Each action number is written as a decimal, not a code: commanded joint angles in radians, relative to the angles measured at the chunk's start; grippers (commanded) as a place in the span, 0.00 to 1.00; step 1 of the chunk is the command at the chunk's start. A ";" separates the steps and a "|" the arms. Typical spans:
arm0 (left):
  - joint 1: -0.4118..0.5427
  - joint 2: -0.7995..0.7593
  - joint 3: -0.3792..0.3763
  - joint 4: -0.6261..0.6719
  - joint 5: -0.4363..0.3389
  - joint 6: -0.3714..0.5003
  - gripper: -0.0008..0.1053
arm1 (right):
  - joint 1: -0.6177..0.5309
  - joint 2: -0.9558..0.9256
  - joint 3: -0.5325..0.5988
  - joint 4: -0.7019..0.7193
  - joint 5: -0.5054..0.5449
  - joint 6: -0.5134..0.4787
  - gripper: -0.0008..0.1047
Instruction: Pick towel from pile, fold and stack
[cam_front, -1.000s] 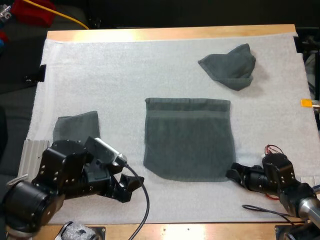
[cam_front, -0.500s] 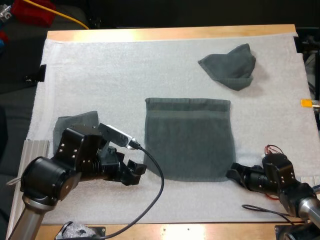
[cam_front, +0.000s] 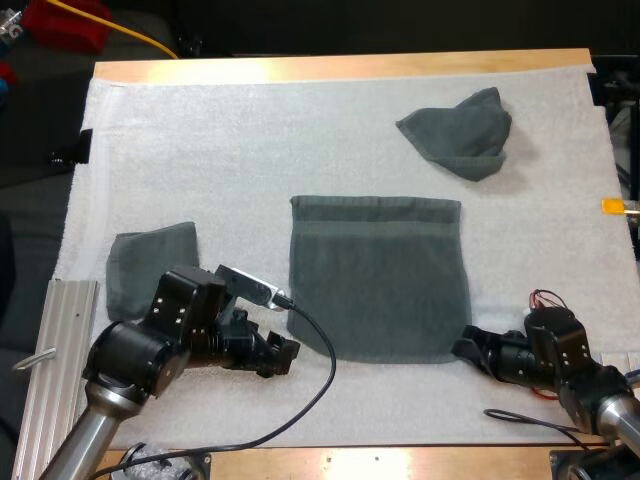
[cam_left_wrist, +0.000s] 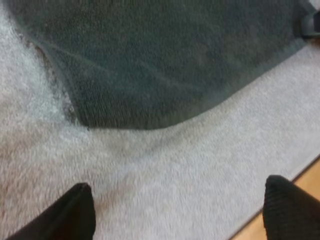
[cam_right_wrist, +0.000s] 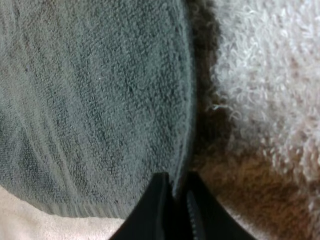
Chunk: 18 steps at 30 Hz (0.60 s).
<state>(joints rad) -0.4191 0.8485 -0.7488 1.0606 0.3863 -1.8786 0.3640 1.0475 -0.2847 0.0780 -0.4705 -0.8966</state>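
Spread towel (cam_front: 378, 278) laid at centre of mat (cam_front: 250, 140); crumpled towel (cam_front: 458, 131) placed behind it, rightward; folded towel (cam_front: 150, 262) set left.

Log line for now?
left gripper open by near-left corner of flat towel | right gripper shut on its near-right corner | folded towel left | crumpled towel far right

Lowering of left gripper (cam_front: 287, 355), with slight shift, just short of flat towel's (cam_front: 378, 280) near left corner. Folded towel further uncovered with arm's shift off it; rail (cam_front: 65, 340) at table's left edge likewise more exposed.
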 joint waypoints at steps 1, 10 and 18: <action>0.000 0.000 0.010 -0.030 -0.008 -0.008 0.64 | 0.003 0.006 0.008 0.016 -0.005 -0.003 0.02; 0.017 0.000 0.126 -0.163 -0.008 -0.056 0.64 | 0.003 0.006 0.008 0.016 -0.005 -0.003 0.02; 0.184 0.009 0.181 -0.261 0.068 -0.061 0.64 | 0.003 0.006 0.008 0.016 -0.020 -0.003 0.02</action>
<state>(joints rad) -0.2365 0.8550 -0.5683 0.8209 0.4384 -1.9315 0.3640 1.0475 -0.2847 0.0780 -0.4782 -0.8966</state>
